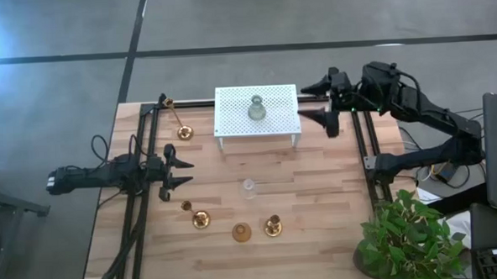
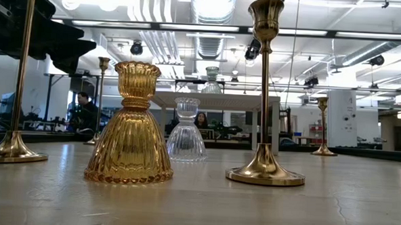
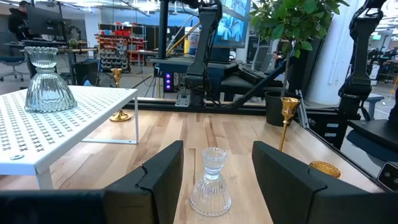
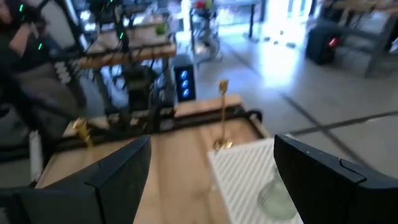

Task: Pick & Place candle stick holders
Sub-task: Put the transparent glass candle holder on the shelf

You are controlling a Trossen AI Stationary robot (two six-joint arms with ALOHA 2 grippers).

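A grey-green glass holder (image 1: 256,108) stands on the white perforated rack (image 1: 231,123) at the far middle. A clear glass holder (image 1: 249,188) stands on the table at the centre. Two tall brass sticks stand on round bases, one at the far left (image 1: 184,133), one near the front (image 1: 201,219). An amber ribbed holder (image 1: 242,233) and a short brass holder (image 1: 272,226) stand near the front edge. My left gripper (image 1: 189,173) is open and empty, left of the clear holder (image 3: 210,183) and pointing at it. My right gripper (image 1: 304,101) is open and empty, beside the rack's right end.
A potted plant (image 1: 408,238) stands at the table's near right corner. Black rails run along the left (image 1: 138,203) and right (image 1: 362,143) table edges. Bare wood lies between the rack and the clear holder. People sit in the room behind, in the low view (image 2: 85,111).
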